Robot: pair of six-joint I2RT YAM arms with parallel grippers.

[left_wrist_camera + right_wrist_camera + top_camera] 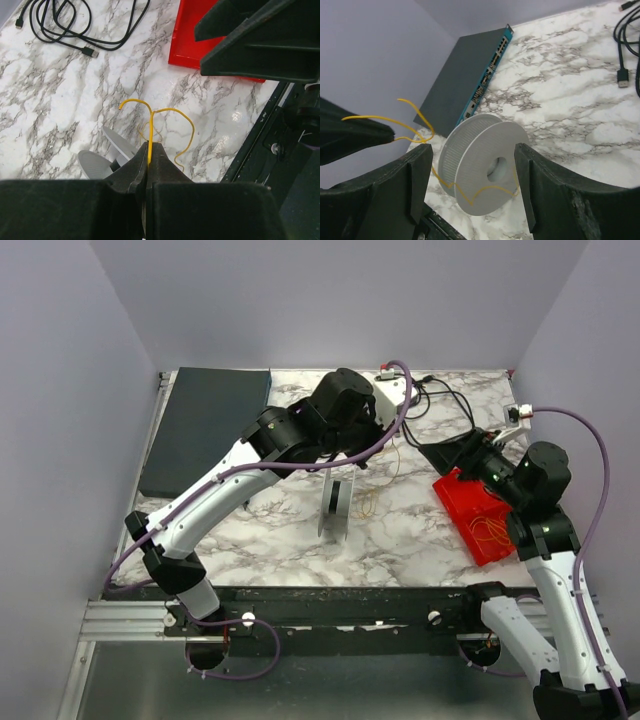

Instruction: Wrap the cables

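Note:
My left gripper [149, 148] is shut on a thin yellow-orange cable [172, 111] and holds it above the table. The strand loops out of the fingertips and hangs down beside a grey spool [95, 162]. In the right wrist view the cable [415, 131] runs from the left gripper's black fingertip [380, 135] and hangs in front of the spool [485, 167]. My right gripper [471, 150] is open and empty. The spool shows between its fingers but stands farther off. In the top view the spool [337, 508] stands upright mid-table, and the right gripper [440, 453] is to its right.
A red tray [462, 502] holding more yellow-orange strands [490, 530] lies at the right under my right arm. A black cord with plugs [445, 400] lies at the back right. A dark grey flat box [205, 425] fills the back left. The table's front rail [330, 600] runs in front of the spool.

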